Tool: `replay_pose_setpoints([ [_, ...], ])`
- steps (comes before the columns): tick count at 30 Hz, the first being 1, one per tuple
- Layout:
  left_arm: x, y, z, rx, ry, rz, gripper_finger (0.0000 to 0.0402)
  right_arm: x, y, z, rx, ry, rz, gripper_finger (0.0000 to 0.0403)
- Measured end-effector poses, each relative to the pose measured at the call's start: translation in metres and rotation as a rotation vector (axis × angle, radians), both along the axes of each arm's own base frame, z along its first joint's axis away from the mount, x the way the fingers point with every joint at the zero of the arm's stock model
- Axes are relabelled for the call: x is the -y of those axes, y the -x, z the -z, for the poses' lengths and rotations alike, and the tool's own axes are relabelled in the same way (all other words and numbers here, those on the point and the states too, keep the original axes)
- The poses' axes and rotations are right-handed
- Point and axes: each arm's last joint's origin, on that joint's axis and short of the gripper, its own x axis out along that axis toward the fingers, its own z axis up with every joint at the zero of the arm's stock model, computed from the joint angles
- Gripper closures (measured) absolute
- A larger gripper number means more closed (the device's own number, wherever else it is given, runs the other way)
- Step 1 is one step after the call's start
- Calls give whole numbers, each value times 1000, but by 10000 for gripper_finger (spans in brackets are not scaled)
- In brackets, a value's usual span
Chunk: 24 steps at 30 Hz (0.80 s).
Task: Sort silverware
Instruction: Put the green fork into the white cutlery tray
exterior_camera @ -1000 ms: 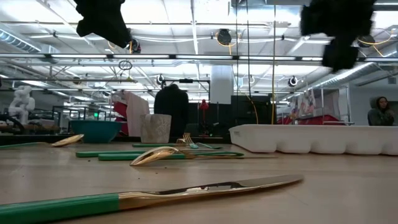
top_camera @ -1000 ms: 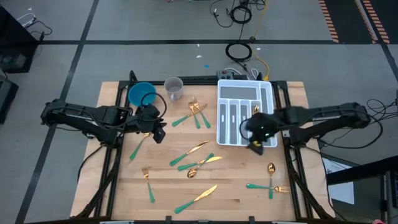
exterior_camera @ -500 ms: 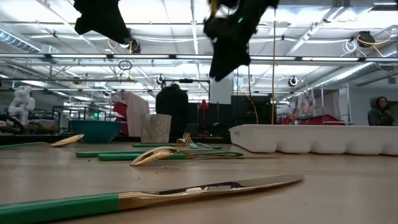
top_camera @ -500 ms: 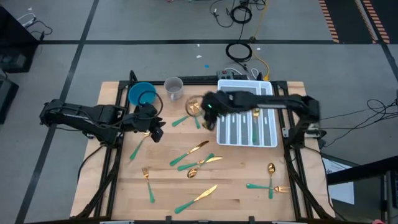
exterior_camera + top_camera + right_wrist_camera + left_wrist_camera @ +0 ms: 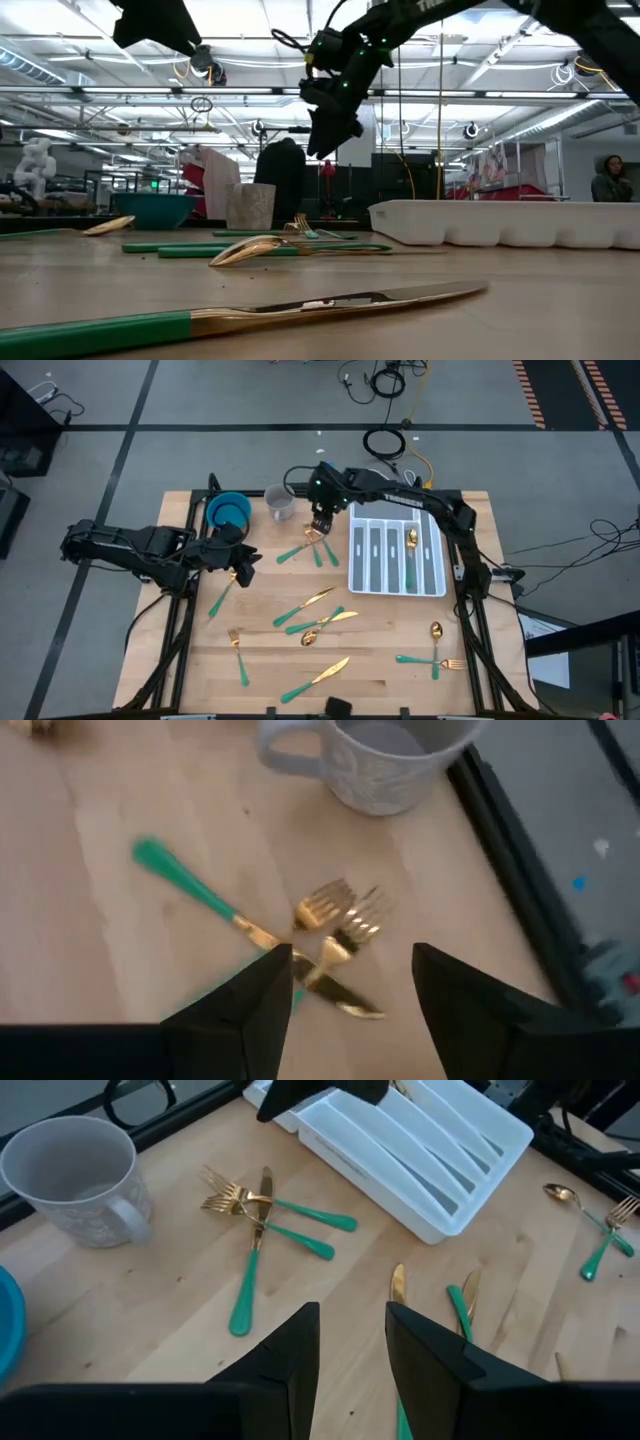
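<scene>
The right claw (image 5: 322, 520) is held above a small crossed cluster of forks and a knife (image 5: 315, 538) at the upper middle of the high view, just beside the grey mug (image 5: 280, 501); its fingers are seen spread apart and empty; the left claw (image 5: 243, 563) is poised at left centre, below the blue bowl (image 5: 228, 511), fingers parted with nothing between them; the silverware (image 5: 322, 622) is scattered over the wooden bench (image 5: 400, 685), mostly across the centre and lower right; one piece is already laid in the white divided tray (image 5: 435, 545) at upper right.
</scene>
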Motion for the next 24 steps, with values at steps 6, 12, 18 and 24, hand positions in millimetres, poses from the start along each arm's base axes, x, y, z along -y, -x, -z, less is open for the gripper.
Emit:
replay_pose_setpoints([
  [6, 0, 0, 0, 3, -4, -12, 279, 21, -1, 0, -179, 158, -387, 203],
  [12, -4, 0, 0, 22, -12, -82, 279, 39, -5, 5, -199, 250, -539, 203],
  [18, -8, 0, -1, 27, -8, -119, 279, 51, -8, 32, -236, 217, -574, 204],
  [24, -13, 0, -1, 26, -8, -145, 279, 54, -12, 38, -222, 246, -605, 204],
])
